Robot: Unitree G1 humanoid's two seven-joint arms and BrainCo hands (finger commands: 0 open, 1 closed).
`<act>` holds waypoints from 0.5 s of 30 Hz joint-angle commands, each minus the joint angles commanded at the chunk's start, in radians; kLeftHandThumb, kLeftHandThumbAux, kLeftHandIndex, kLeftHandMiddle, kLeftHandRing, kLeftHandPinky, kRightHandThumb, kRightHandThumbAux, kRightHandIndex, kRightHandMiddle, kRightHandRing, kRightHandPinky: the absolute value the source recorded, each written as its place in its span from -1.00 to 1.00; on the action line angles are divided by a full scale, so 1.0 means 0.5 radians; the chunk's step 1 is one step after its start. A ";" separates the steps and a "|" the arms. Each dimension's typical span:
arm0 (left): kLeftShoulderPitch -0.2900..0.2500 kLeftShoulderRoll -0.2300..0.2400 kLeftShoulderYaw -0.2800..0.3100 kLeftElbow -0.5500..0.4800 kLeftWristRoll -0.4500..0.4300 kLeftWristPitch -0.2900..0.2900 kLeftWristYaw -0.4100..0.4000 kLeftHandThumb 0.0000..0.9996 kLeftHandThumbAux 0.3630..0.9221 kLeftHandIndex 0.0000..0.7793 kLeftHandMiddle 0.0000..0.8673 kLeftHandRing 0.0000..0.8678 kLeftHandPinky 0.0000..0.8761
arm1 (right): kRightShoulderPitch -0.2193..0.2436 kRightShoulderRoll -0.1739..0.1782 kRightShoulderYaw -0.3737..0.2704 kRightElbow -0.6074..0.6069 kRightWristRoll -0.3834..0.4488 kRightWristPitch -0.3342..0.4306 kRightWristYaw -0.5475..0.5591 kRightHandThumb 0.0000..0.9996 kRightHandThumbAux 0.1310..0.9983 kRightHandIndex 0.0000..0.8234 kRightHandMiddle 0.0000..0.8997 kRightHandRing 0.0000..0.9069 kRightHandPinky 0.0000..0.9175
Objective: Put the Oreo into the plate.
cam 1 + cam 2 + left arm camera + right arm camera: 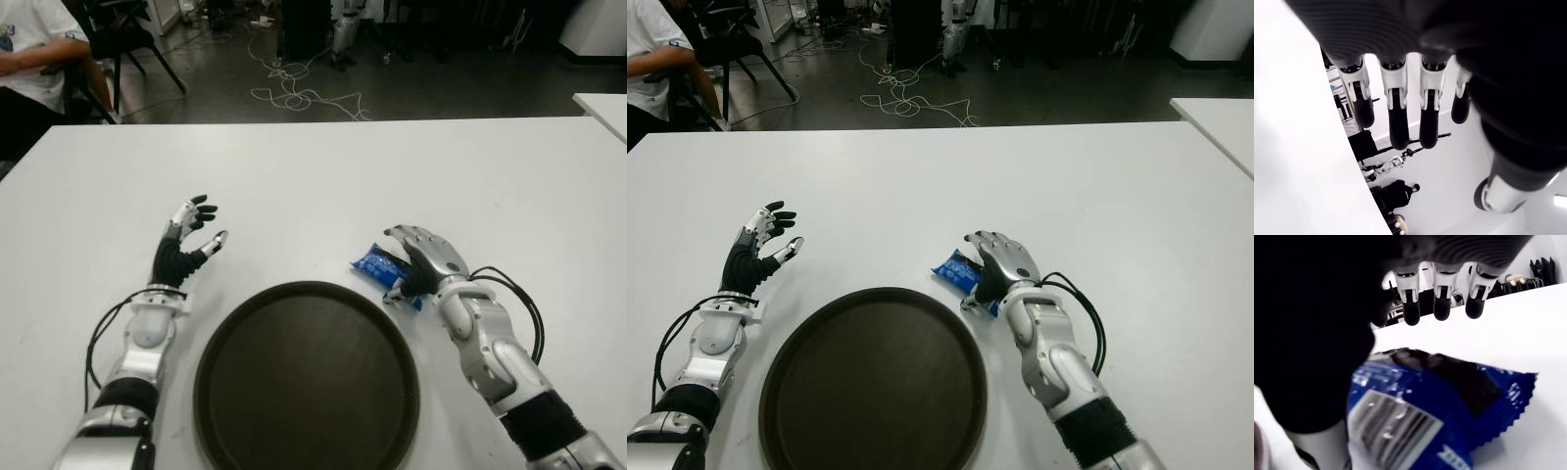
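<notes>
The Oreo [373,263] is a blue packet lying flat on the white table [323,176], just beyond the right rim of the round dark plate [304,382]. My right hand [416,257] hovers over the packet's right half with its fingers arched above it. In the right wrist view the fingertips [1442,308] reach past the Oreo [1449,396] without closing on it, and the thumb sits beside the wrapper. My left hand [192,233] is raised to the left of the plate, fingers spread, holding nothing.
A seated person [29,49] is at the far left corner beyond the table. Cables [294,93] lie on the floor behind. Another white table's corner [602,103] shows at the right.
</notes>
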 joint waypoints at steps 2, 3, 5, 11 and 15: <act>0.000 -0.003 -0.002 -0.003 0.003 0.001 0.003 -0.86 0.26 -0.58 -0.39 -0.46 -0.59 | -0.001 -0.005 -0.002 0.008 0.017 -0.013 -0.019 -1.00 0.70 -0.84 -0.88 -0.88 -0.86; -0.002 -0.003 -0.003 -0.002 0.004 -0.001 0.003 -0.86 0.26 -0.58 -0.39 -0.46 -0.59 | -0.003 -0.007 -0.002 0.014 0.024 -0.019 -0.027 -1.00 0.70 -0.83 -0.88 -0.88 -0.86; -0.003 -0.006 -0.005 0.000 0.007 -0.003 0.005 -0.86 0.23 -0.58 -0.39 -0.45 -0.59 | -0.006 -0.011 -0.003 0.023 0.033 -0.027 -0.035 -1.00 0.71 -0.83 -0.87 -0.88 -0.85; -0.007 -0.012 -0.008 0.011 0.010 0.010 0.015 -0.83 0.20 -0.59 -0.39 -0.47 -0.65 | -0.021 -0.017 0.001 0.060 0.042 -0.026 -0.036 -1.00 0.74 -0.82 -0.87 -0.88 -0.84; -0.010 -0.015 -0.011 0.012 0.015 0.015 0.027 -0.80 0.21 -0.59 -0.39 -0.46 -0.63 | -0.033 -0.018 0.007 0.114 0.058 -0.047 -0.058 -1.00 0.73 -0.82 -0.87 -0.88 -0.85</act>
